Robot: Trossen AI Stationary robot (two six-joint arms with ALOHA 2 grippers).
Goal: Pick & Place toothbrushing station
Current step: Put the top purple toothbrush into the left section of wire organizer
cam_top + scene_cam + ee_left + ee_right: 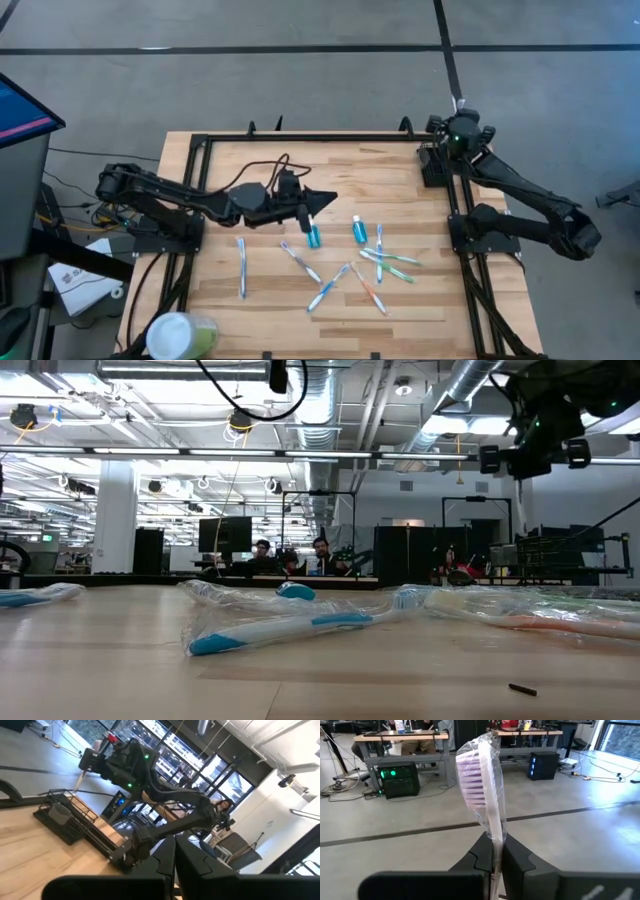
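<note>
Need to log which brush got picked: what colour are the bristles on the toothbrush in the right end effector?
Purple, on a white wrapped toothbrush; clearest in the right wrist view.

I see a pale-green cup with a white lid point(180, 335) at the lower left of the high view. Wrapped toothbrushes point(330, 286) lie scattered mid-frame, with two small blue bottles lying just above them. A black wire rack point(433, 165) sits at upper right. People sit at desks point(290, 557) far behind.
</note>
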